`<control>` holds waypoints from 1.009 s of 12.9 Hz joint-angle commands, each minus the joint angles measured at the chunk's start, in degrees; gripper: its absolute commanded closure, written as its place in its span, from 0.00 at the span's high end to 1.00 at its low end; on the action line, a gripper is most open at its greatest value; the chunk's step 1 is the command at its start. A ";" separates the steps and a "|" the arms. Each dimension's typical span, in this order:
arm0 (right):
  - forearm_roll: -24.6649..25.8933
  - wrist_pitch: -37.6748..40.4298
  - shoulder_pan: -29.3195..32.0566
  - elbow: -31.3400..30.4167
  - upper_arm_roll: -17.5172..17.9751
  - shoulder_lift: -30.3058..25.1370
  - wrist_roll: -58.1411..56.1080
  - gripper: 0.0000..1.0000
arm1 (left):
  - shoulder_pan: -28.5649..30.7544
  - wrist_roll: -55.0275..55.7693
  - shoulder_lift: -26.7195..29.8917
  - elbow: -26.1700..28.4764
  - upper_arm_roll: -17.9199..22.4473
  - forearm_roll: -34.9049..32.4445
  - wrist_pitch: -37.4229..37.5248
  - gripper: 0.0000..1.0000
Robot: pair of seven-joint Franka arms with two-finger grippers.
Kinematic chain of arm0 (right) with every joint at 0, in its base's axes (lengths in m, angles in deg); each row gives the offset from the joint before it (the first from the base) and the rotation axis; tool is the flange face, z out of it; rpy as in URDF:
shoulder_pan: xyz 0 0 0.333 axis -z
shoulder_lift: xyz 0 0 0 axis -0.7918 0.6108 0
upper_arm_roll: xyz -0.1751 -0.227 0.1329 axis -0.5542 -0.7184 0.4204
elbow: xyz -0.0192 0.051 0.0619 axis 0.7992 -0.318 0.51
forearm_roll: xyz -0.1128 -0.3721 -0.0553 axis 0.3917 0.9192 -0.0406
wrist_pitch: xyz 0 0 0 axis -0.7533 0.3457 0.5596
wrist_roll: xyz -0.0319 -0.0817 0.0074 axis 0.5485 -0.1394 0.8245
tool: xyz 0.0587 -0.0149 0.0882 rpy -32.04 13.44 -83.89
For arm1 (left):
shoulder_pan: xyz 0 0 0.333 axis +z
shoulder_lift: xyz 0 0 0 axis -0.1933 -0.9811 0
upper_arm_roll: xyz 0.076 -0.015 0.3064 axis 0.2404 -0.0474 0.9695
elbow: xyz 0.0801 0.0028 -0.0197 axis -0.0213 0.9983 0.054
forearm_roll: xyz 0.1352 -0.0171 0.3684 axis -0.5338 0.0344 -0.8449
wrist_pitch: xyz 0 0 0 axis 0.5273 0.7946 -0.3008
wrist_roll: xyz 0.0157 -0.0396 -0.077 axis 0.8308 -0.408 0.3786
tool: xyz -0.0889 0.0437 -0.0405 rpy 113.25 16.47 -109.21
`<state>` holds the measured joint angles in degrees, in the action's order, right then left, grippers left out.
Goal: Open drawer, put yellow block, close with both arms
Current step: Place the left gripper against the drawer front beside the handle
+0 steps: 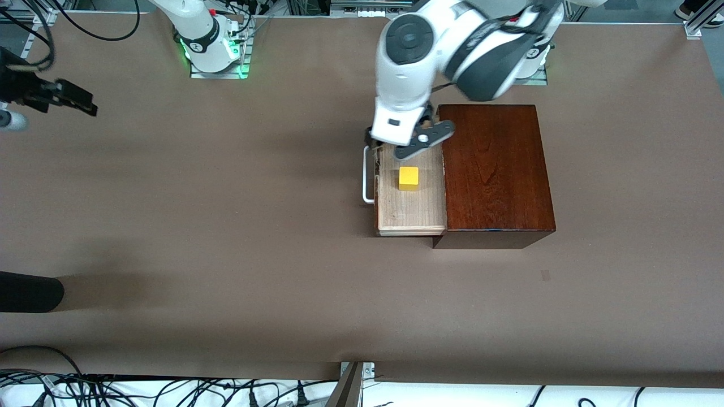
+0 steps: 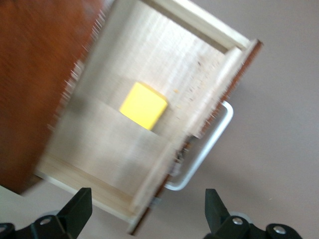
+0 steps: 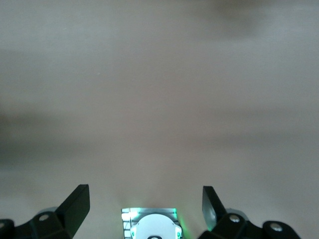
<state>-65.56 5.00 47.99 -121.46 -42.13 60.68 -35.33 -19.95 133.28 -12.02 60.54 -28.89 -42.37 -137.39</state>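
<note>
drawer [image 1: 410, 209]: pulled out of wooden box [image 1: 495, 169], handle [image 1: 367, 175] faces right arm's end of table
yellow block [image 1: 408, 178]: inside drawer, mid-tray
left gripper [image 1: 396, 148]: jaws wide, empty, over drawer's handle corner farthest from the front camera
right gripper [image 1: 76, 102]: jaws wide, empty, well apart from drawer, waiting
next: push drawer front toward box; table ahead of handle is open

Brown table [image 1: 226, 226]; black cables [image 1: 169, 393] along edge nearest front camera; dark rounded object [image 1: 28, 291] at right arm's end.

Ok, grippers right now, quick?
Left gripper: open, empty, over the open drawer.
Right gripper: open, empty, waiting at the right arm's end of the table.
</note>
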 commanded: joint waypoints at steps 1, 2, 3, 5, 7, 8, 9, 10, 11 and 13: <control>-3.14 -0.22 5.23 1.38 5.54 0.49 -3.22 1.00 | -6.32 8.75 -9.72 -12.24 3.39 -1.61 1.38 1.00; -3.31 -2.06 5.33 1.39 5.99 0.93 -3.49 1.00 | -7.91 11.13 -12.18 -14.71 4.10 -1.61 0.60 1.00; -3.66 -5.90 5.07 -0.52 6.00 0.33 -3.49 1.00 | -9.06 13.50 -14.21 -16.30 4.37 -1.61 -0.80 1.00; -3.58 -14.51 3.76 -11.82 5.91 -6.41 -3.58 1.00 | -10.47 18.51 -16.41 -16.58 4.81 -1.43 -5.10 1.00; -3.58 -16.58 0.87 -14.26 5.04 -7.85 -3.49 1.00 | -11.35 21.34 -17.74 -16.76 4.81 -1.34 -7.23 0.67; -3.41 -16.40 -0.98 -13.73 3.55 -7.68 -2.97 1.00 | -11.44 21.52 -18.09 -16.76 4.73 -1.08 -8.37 0.35; -3.32 -16.32 -3.08 -12.94 2.06 -7.15 -2.96 1.00 | -11.53 21.44 -18.70 -16.76 4.72 -1.08 -9.16 0.08; -3.23 -16.23 -3.80 -11.81 1.17 -6.37 -3.40 1.00 | -11.79 21.35 -19.23 -16.58 4.81 -1.08 -9.69 0.00; -3.14 -15.97 -3.81 -11.53 1.07 -6.18 -3.49 1.00 | -12.23 21.00 -19.58 -16.23 4.81 -1.34 -9.78 0.00; -2.70 -15.88 -5.29 -11.35 0.55 -6.01 -3.40 1.00 | -12.23 21.52 -19.94 -15.70 5.25 -1.34 -9.70 0.00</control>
<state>-68.26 -10.62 44.81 -132.98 -40.04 54.88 -38.00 -31.26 153.43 -30.68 46.38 -24.60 -42.68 -147.07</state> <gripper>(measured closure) 0.000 0.753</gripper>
